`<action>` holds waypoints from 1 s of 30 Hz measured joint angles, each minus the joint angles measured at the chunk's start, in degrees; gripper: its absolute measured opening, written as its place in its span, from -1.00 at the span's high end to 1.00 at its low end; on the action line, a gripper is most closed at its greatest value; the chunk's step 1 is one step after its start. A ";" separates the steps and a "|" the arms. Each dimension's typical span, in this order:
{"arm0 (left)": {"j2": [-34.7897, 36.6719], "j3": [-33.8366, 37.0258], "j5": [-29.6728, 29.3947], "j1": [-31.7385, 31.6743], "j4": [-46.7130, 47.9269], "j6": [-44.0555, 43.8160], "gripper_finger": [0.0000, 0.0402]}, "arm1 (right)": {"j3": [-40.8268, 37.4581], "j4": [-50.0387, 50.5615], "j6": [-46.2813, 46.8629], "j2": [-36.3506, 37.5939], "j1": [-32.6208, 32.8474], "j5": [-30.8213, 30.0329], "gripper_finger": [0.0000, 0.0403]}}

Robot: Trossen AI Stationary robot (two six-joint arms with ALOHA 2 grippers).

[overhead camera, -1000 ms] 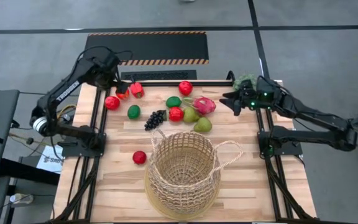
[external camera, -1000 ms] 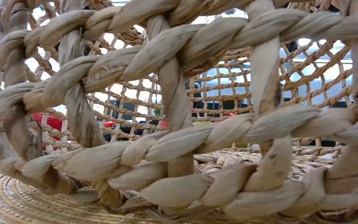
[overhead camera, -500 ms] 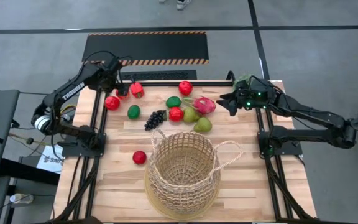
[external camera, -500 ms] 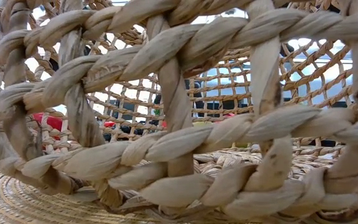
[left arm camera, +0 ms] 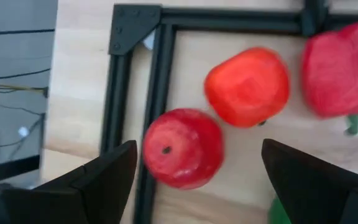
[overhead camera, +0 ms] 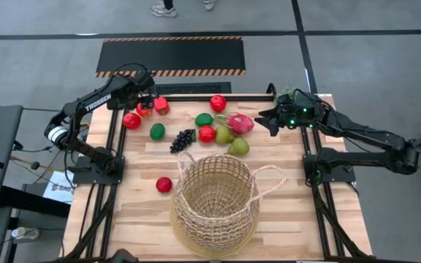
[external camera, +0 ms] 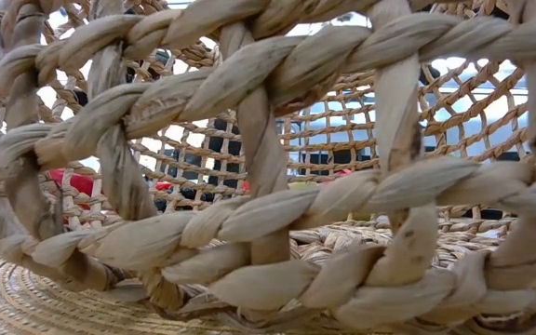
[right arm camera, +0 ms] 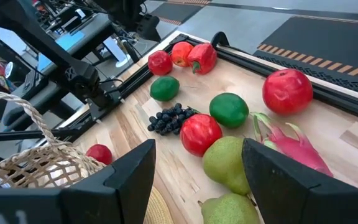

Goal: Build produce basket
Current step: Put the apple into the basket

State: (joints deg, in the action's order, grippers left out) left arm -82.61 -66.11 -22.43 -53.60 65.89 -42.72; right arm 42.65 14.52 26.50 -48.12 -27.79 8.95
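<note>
The left gripper [overhead camera: 145, 101] hovers at the worktop's [overhead camera: 137, 208] far left corner, jaws spread and empty, above a red apple [left arm camera: 183, 147] lying against the black frame rail [left arm camera: 157, 93]. The right gripper [overhead camera: 264, 119], jaws also spread and empty, hangs beside the dragon fruit [overhead camera: 240, 123]. The wicker basket [overhead camera: 216, 201] stands near the front edge, filling the low view. One red fruit [overhead camera: 164, 185] lies alone beside it.

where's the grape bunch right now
In the high view the grape bunch lies on the table mid-way across, just beyond the basket rim, between a green lime and a red apple.
</note>
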 joint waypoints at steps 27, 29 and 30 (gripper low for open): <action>14.11 3.34 14.54 21.74 -10.66 -5.91 -0.44 | 0.00 1.68 -4.10 0.00 1.93 0.28 -0.30; 17.18 3.32 10.33 22.67 -4.85 -9.11 -0.48 | 0.00 1.72 -4.09 0.00 1.92 0.26 -0.30; 18.43 3.34 8.06 22.96 -1.13 -11.20 -0.50 | 0.00 1.70 -4.09 0.00 1.92 0.26 -0.30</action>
State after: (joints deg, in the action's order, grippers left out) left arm -64.18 -62.76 -14.38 -30.65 64.76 -53.92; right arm 42.65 16.23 22.41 -48.12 -25.87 9.21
